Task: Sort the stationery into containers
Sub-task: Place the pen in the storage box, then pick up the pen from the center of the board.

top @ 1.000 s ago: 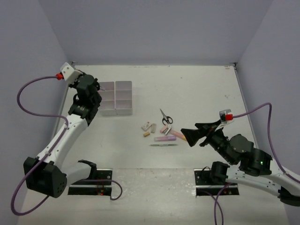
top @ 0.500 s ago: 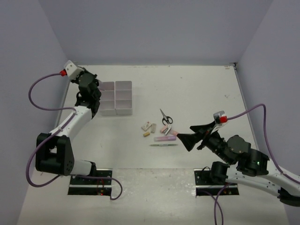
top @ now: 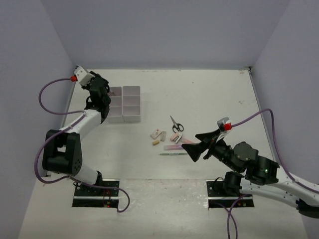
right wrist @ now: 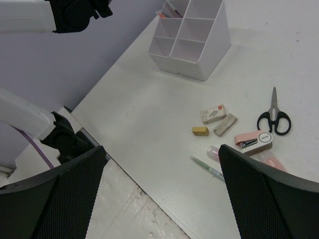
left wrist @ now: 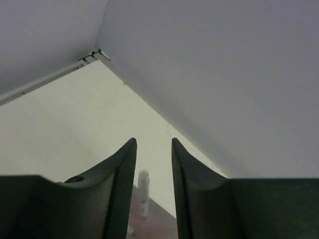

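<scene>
The white containers (top: pixel 130 103) stand at the back left; the right wrist view also shows the containers (right wrist: pixel 192 35). My left gripper (top: pixel 106 94) hovers at their left column. Its jaws stand narrowly open (left wrist: pixel 153 143), and a pale-capped pen (left wrist: pixel 143 191) sits in a compartment, seen through the gap. The stationery lies mid-table: black scissors (top: pixel 175 124), a white eraser (top: pixel 157 133), a purple marker (top: pixel 175 147), a pink-orange marker (top: pixel 188 143) and a green pen (top: pixel 174 154). My right gripper (top: pixel 192 149) hangs wide open and empty just right of this pile, above the green pen (right wrist: pixel 207 168).
A tan eraser (right wrist: pixel 200 130), a grey eraser (right wrist: pixel 225 124) and a pink flat item (right wrist: pixel 254 141) lie among the stationery beside the scissors (right wrist: pixel 273 117). The table's near edge (right wrist: pixel 149 186) runs by the arm bases. Walls close in the back and both sides.
The left wrist has shifted toward the containers' left column and its jaws have parted. The right gripper has moved left, closer to the pile, still wide open.
</scene>
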Tool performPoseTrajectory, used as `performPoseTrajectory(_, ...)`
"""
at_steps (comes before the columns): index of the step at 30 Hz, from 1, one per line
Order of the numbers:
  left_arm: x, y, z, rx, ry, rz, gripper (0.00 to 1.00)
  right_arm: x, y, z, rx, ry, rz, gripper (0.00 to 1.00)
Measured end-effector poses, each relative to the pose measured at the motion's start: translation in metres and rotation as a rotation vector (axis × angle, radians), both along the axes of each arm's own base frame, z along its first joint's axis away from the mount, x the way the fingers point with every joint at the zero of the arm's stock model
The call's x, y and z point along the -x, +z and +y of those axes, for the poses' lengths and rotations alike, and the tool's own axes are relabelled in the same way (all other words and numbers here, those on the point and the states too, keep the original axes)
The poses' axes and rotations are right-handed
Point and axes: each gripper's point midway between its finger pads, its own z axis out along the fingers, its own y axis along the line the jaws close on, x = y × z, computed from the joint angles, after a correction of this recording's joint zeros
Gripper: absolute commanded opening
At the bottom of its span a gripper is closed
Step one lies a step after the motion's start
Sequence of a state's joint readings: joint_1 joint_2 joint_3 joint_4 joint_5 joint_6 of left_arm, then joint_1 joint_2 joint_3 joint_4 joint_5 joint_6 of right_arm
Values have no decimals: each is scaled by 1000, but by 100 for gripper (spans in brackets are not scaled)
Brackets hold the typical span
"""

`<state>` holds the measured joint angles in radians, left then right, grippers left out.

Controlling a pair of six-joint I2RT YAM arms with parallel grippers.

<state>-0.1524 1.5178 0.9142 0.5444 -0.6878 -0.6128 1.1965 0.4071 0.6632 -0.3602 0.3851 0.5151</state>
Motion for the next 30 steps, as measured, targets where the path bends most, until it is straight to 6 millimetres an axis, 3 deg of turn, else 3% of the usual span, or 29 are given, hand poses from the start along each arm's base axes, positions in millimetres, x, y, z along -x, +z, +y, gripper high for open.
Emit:
performPoseTrajectory(2,-3,-7,-4,12,-16,15,85,-2,-5,4,22,-1,8,99)
performPoseTrajectory(4,-8,-14,-8,26,-35,38,94,-6,-12,8,66,-14,21,99)
performPoseTrajectory(8,-8,-21,-14,75,-54,94,100,-23,-23,26,220,-49,47,99)
performPoseTrajectory(11,2,-11,-16,128,-50,123,100,-46,-29,38,317,-80,73,98)
performPoseTrajectory(13,17,11,-17,164,-55,129,100,-67,-42,37,392,-109,109,97)
performPoseTrajectory(16,45,60,-22,190,-119,78,100,-91,-64,38,522,-115,162,89)
performPoseTrajectory(18,77,100,-28,178,-200,12,100,-93,-82,43,624,-65,190,83)
performPoseTrajectory(20,112,126,-36,132,-295,-55,100,-91,-104,47,737,2,224,75)
performPoseTrajectory(24,157,108,-48,67,-422,-29,100,-76,-141,45,904,148,297,60)
performPoseTrajectory(27,172,63,-65,34,-543,114,100,-61,-164,44,997,261,354,47)
performPoseTrajectory(30,185,26,-79,-1,-650,269,100,-48,-186,45,1089,351,412,43)
